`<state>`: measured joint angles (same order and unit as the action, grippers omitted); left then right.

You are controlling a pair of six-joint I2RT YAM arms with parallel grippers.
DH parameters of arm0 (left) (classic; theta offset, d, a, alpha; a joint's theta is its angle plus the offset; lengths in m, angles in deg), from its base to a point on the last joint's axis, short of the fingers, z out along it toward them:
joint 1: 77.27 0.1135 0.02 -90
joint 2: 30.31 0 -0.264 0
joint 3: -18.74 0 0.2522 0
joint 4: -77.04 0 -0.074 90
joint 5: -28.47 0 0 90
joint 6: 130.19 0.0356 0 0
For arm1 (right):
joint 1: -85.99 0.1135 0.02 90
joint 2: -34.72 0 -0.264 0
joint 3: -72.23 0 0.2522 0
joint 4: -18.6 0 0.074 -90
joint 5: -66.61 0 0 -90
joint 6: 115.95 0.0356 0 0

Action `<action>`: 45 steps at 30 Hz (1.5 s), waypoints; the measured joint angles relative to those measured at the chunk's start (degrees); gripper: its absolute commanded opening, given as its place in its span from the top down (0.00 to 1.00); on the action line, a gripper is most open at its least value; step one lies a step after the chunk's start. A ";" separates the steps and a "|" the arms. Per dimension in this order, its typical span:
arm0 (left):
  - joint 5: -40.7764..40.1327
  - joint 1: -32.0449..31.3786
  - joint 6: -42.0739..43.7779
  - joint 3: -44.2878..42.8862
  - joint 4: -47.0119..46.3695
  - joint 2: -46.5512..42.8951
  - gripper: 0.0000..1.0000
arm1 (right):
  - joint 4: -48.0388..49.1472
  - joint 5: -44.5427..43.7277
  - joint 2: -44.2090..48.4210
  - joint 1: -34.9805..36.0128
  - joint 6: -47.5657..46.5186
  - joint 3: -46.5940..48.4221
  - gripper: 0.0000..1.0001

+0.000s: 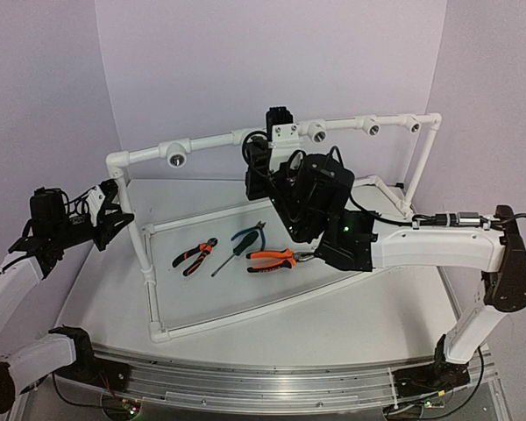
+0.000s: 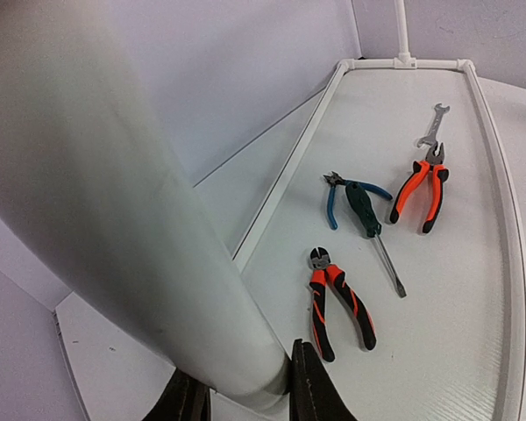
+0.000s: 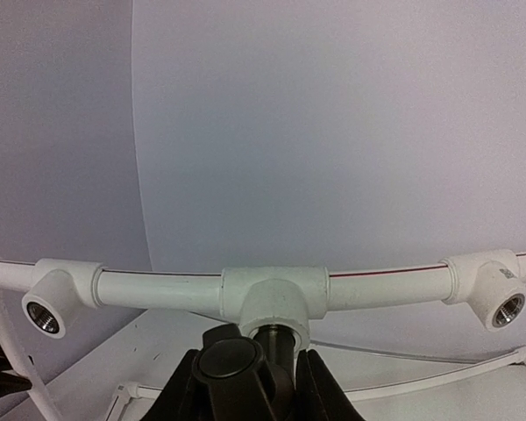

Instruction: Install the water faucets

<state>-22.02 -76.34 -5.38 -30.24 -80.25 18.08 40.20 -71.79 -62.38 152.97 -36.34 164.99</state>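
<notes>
The small black water faucet [image 3: 232, 368] sits between my right gripper's [image 3: 250, 379] fingers, which are opening around it. Its stem reaches into the round socket of the second tee [image 3: 276, 303] from the left on the white pipe frame's top rail. In the top view my right gripper [image 1: 272, 153] is up against that rail [image 1: 219, 140], and the faucet is hidden there. My left gripper [image 1: 114, 219] is shut on the frame's white upright post [image 1: 131, 210] at the left. In the left wrist view the post [image 2: 140, 228] fills the space between the fingers of that gripper [image 2: 245, 390].
Open sockets sit along the rail at left [image 3: 46, 316] and right [image 3: 508, 309]. Inside the frame's base on the table lie orange-and-black cutters [image 1: 195, 256], a green screwdriver [image 1: 235, 252], blue-handled pliers [image 2: 333, 197], orange pliers [image 1: 272, 260] and a wrench [image 2: 432, 127].
</notes>
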 measured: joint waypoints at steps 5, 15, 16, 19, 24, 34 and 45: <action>-0.32 0.00 -0.07 0.00 -0.05 0.03 1.00 | -0.56 -1.15 0.00 0.08 -1.80 0.07 0.47; -0.68 0.00 -0.22 -0.33 0.09 0.37 1.00 | -6.36 -6.03 0.00 0.31 -4.20 -0.61 0.32; -0.66 0.00 -0.22 -0.33 0.09 0.37 1.00 | -6.54 -6.10 0.00 0.39 -4.40 -0.86 0.30; -0.70 0.00 -0.23 -0.34 0.07 0.39 1.00 | -6.89 -5.52 0.35 0.74 -4.29 -2.29 0.19; -0.70 0.00 -0.22 -0.35 0.10 0.39 1.00 | -10.40 -0.56 4.58 1.25 -2.05 -8.57 0.13; -0.72 0.00 -0.22 -0.45 0.26 0.45 1.00 | -12.10 7.02 13.32 1.31 0.20 -14.34 0.23; -0.85 0.00 -0.11 -1.20 1.44 0.79 1.00 | -3.03 3.99 4.06 1.31 -0.20 -9.97 0.51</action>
<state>-22.88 -76.34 -5.49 -31.44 -78.81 18.86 37.17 -67.80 -58.32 154.28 -36.54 155.01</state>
